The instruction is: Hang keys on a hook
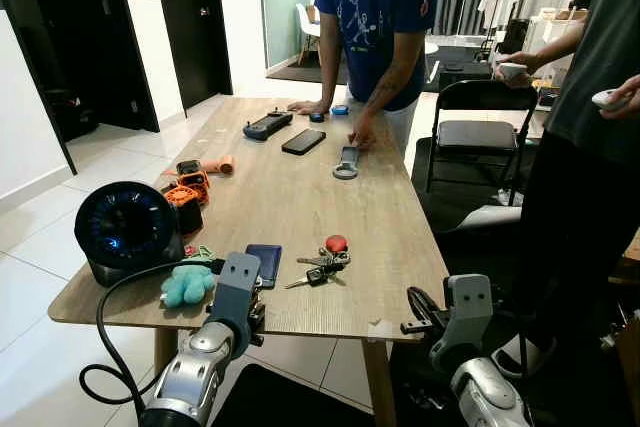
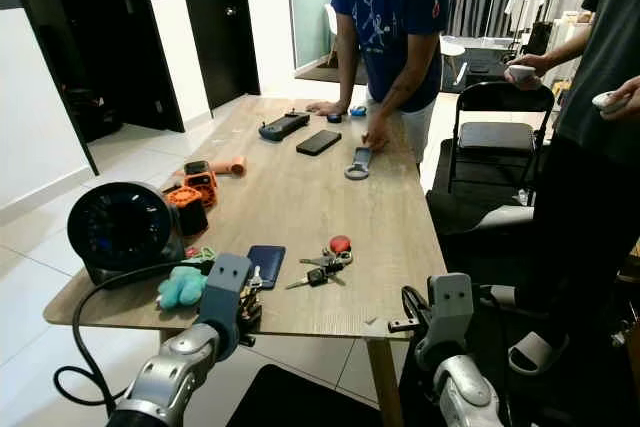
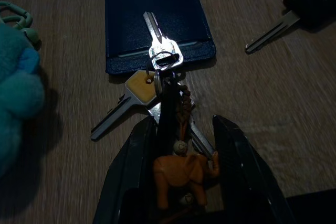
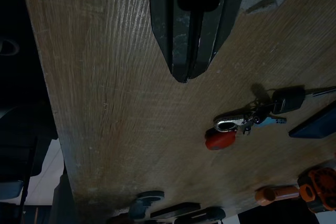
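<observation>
A bunch of keys (image 3: 152, 85) with an orange elephant charm (image 3: 181, 174) lies at the table's near edge, partly on a dark blue card holder (image 3: 157, 14). My left gripper (image 3: 184, 120) is shut on the charm, which fills the gap between its fingers; in the left eye view the left gripper (image 1: 255, 312) sits at the table's front edge beside the card holder (image 1: 263, 262). A second key bunch with a red tag (image 1: 326, 257) lies just right of it. My right gripper (image 4: 181, 74) is shut on nothing, low beside the table's near right corner (image 1: 415, 325).
On the wooden table (image 1: 300, 197) are a round black fan (image 1: 128, 227), a teal plush (image 1: 185, 285), orange tools (image 1: 190, 187), a phone (image 1: 303, 141) and a controller (image 1: 267, 125). A person in a blue shirt (image 1: 375, 7) leans on the far end. A folding chair (image 1: 480, 132) and another person (image 1: 590, 97) stand right.
</observation>
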Controlling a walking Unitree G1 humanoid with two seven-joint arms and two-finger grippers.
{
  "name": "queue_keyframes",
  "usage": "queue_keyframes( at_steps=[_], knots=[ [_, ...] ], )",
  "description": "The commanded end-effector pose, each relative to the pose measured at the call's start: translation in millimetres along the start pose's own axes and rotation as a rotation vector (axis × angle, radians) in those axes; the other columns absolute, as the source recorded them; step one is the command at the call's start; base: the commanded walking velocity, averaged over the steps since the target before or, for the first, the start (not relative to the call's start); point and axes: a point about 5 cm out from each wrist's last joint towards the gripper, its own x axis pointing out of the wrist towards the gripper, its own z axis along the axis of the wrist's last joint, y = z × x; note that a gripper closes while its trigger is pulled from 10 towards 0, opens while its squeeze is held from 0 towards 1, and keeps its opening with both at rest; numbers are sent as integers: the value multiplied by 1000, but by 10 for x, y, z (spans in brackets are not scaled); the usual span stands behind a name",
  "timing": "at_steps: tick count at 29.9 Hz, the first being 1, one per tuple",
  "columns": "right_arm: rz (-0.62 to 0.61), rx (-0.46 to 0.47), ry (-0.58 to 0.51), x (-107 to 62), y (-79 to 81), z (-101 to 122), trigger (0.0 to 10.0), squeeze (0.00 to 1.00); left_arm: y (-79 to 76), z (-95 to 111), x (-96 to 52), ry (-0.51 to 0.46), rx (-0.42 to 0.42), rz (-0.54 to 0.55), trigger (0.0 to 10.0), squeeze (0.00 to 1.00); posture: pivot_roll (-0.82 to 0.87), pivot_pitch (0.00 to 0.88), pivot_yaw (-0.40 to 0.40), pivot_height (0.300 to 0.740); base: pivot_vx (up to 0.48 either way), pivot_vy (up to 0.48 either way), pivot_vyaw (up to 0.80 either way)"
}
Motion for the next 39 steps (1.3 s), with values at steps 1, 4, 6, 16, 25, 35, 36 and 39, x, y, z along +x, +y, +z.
queue_keyframes(
  at_steps=[1,4,6,16,25,35,36,39],
  knots=[
    [-5,17,19,-3,5,-39,10000,0,21,-165,-27,62,5,2,0,0,37,72,18,740,0,0,0],
    [-6,16,21,-1,0,-40,10000,0,21,-168,-28,62,10,2,8784,0,39,75,17,740,0,0,0],
    [-6,15,22,1,-1,-40,10000,0,12,-161,-28,58,5,-8,0,0,39,75,17,740,0,0,0],
    [-10,18,20,2,6,-43,10000,0,0,-129,-11,41,14,-15,0,0,40,73,25,740,0,0,0],
    [-13,19,18,4,1,-38,10000,0,-75,144,-33,-185,-20,-56,10000,0,41,73,23,740,0,0,0],
    [-14,20,17,12,0,-37,10000,0,-279,608,-202,-527,-166,-269,10000,0,42,70,24,740,0,0,0],
    [-15,21,17,11,-1,-37,10000,0,-310,655,-235,-563,-185,-311,10000,0,41,70,24,740,0,0,0],
    [-16,21,16,11,-2,-37,10000,0,-329,696,-262,-591,-207,-343,10000,0,41,70,25,740,0,0,0]
  ],
)
